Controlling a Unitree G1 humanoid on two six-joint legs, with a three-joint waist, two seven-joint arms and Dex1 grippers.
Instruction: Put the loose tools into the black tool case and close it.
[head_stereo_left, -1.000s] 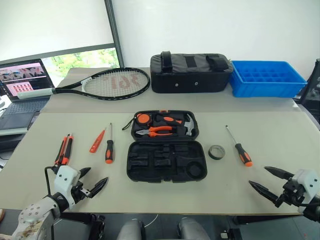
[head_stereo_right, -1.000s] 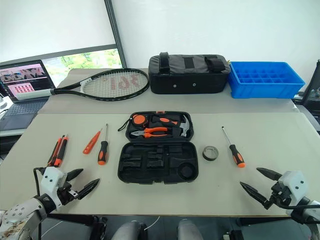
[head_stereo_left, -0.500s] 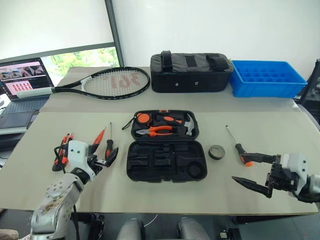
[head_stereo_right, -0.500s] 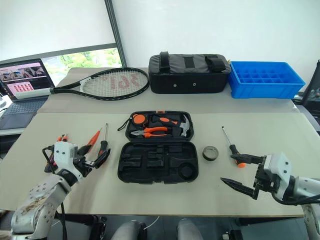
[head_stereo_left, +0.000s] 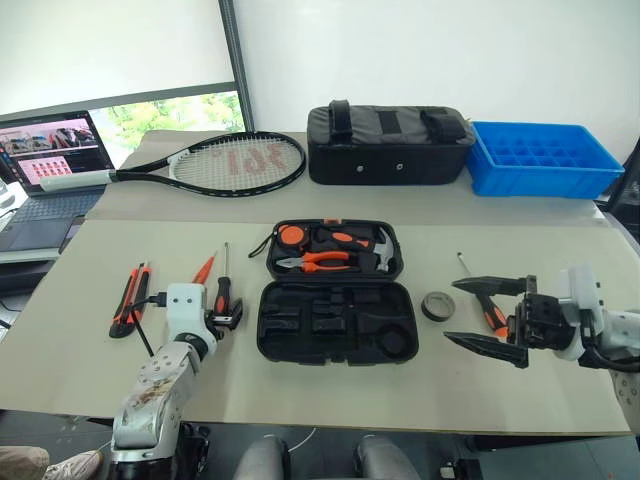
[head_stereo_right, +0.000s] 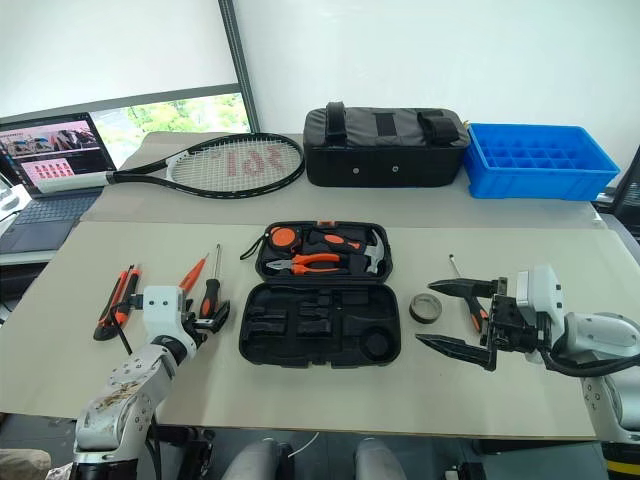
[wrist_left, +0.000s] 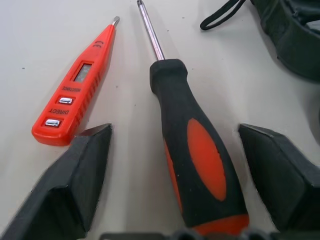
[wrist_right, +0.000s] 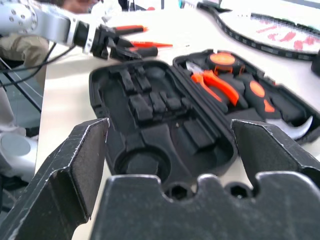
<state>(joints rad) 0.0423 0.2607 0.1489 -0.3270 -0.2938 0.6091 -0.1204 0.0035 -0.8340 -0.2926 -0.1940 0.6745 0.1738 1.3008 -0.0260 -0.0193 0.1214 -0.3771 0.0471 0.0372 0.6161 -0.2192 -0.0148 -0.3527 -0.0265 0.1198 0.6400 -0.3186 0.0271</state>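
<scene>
The black tool case (head_stereo_left: 335, 335) lies open at the table's middle; its far half holds pliers, a hammer and a tape measure. My left gripper (wrist_left: 175, 130) is open, its fingers (wrist_left: 85, 170) on either side of a black-and-orange screwdriver (head_stereo_left: 222, 290), with gaps showing. An orange tester pen (head_stereo_left: 203, 270) lies beside it, and slim orange-and-black tools (head_stereo_left: 128, 297) lie further left. My right gripper (head_stereo_left: 452, 312) is open and points left, close to the dark tape roll (head_stereo_left: 435, 305). A second screwdriver (head_stereo_left: 489, 316) is partly hidden behind its fingers.
At the back of the table lie a tennis racket (head_stereo_left: 230, 163), a black fabric bag (head_stereo_left: 390, 145) and a blue crate (head_stereo_left: 540, 158). A laptop (head_stereo_left: 45, 170) stands at the far left. Bare table runs along the front edge.
My left gripper moved forward and now straddles the screwdriver's handle. My right gripper rose and swung left, and now points at the tape roll.
</scene>
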